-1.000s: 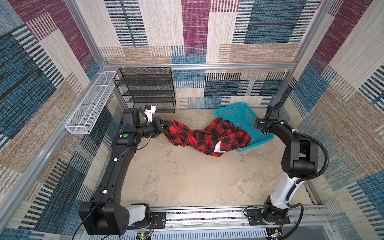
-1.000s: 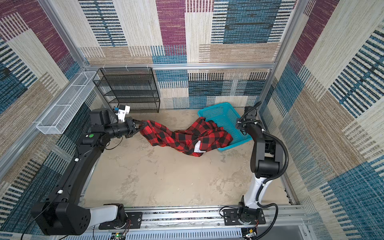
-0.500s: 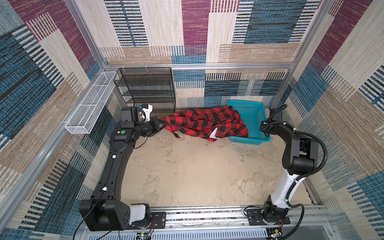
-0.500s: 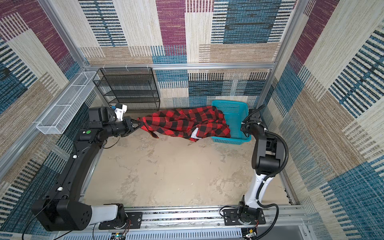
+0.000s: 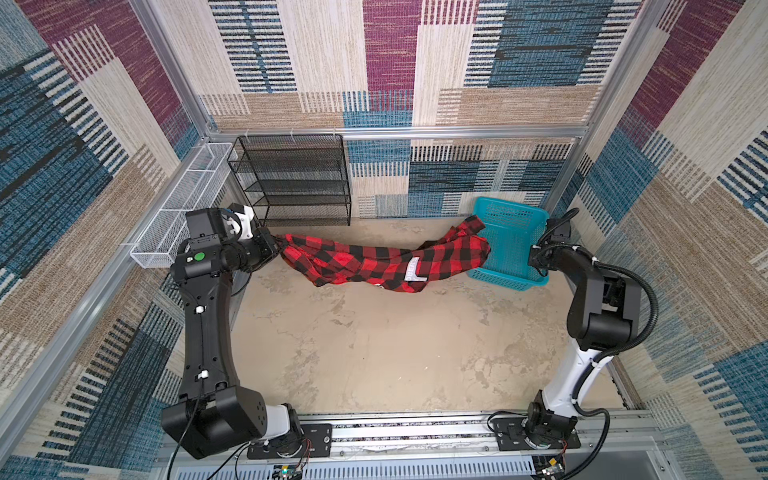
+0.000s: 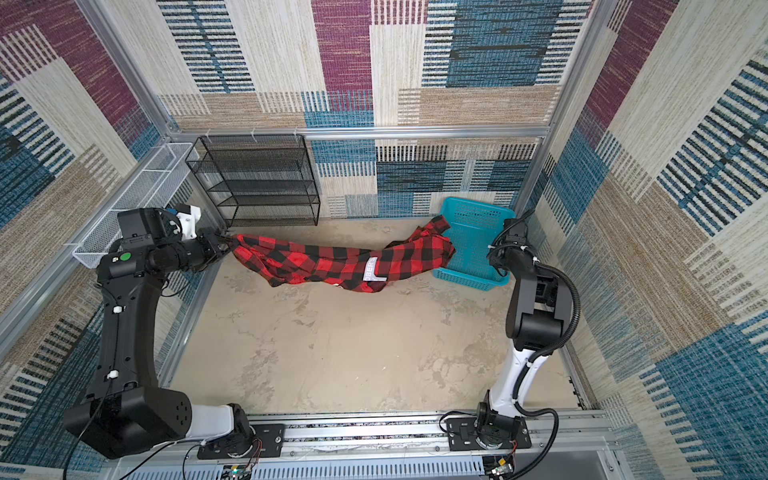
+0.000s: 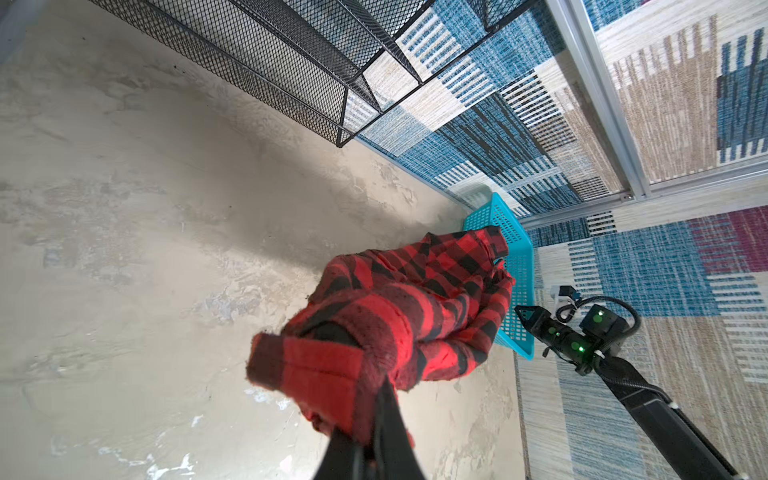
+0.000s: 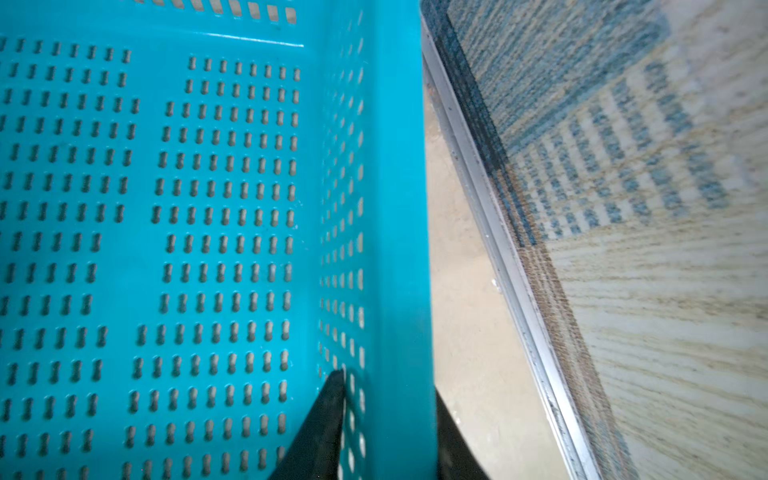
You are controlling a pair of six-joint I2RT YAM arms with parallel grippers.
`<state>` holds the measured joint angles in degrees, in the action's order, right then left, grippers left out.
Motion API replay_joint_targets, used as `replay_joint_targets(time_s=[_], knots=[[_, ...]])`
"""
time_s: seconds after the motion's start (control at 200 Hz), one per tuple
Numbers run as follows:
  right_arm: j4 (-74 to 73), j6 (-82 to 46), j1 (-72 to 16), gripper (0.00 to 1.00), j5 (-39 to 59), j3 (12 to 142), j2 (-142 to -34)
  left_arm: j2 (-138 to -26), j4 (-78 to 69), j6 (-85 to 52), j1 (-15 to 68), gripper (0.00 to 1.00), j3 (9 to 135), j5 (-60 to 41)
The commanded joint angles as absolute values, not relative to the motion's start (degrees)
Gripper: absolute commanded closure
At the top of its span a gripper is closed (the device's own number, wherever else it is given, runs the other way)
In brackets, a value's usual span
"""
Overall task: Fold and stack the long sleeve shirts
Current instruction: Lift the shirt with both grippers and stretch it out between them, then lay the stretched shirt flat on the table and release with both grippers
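I'm watching the left gripper [image 5: 274, 250] out at ten o'clock high above the floor. Its jaws are clenched tight on one end of the red-and-black check shirt [image 5: 374, 262], and in the left wrist view the cloth is bunching over the fingertips [image 7: 384, 415].

From there the shirt is stretching across the back of the floor towards two o'clock, sagging low in the middle. I cannot tell whether it is touching the floor. Its white lettering [image 5: 415, 270] is showing on the near side of the sag. The far end is draping over the nine-o'clock rim of the teal basket [image 5: 515, 232].

The basket is sitting tilted at two o'clock, against the back corner. The right gripper [image 8: 390, 432] is on its three-o'clock side, grasping the wall: one finger is inside against the perforated plastic and the other is outside under the rim.

The black mesh rack [image 5: 295, 178] is standing at eleven o'clock against the back wall, with the white wire tray [image 5: 178, 216] just beside it on the side rail.
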<state>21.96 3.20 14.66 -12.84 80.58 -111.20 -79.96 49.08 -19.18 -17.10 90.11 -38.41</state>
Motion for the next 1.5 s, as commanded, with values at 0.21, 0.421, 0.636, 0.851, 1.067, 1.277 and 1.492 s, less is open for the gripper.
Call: replay_joint_targets(time_s=[0.21,0.421,0.636,0.851,1.067,1.277,1.492], knots=[[23.19,1.94,15.58,0.36,-21.25,82.52,-108.42,-83.55,47.42,-16.65,-17.30,1.00,86.56,-33.74],[25.38,-1.71,13.86,0.28,-16.10,80.24,-102.36,-83.19,43.21,-19.75,-17.14,0.88,81.43,-33.62],[25.78,-7.21,-2.58,0.27,-16.28,73.05,-92.58,-78.67,46.65,-21.91,-17.16,0.57,79.04,-22.16],[20.27,-19.26,-18.60,0.29,-9.98,70.67,-90.23,-75.26,50.97,-24.49,-17.44,0.50,74.62,-11.35],[13.31,-24.24,-22.09,0.35,-1.67,74.73,-101.03,-75.33,50.31,-26.10,-17.55,0.50,69.22,-12.21],[14.94,-25.72,-21.67,0.35,-4.49,83.46,-113.11,-74.40,48.54,-27.17,-17.57,0.50,66.58,-15.40],[16.51,-26.98,-18.54,0.36,-7.10,83.30,-114.97,-73.88,44.94,-29.90,-17.48,0.51,61.92,-21.36]])
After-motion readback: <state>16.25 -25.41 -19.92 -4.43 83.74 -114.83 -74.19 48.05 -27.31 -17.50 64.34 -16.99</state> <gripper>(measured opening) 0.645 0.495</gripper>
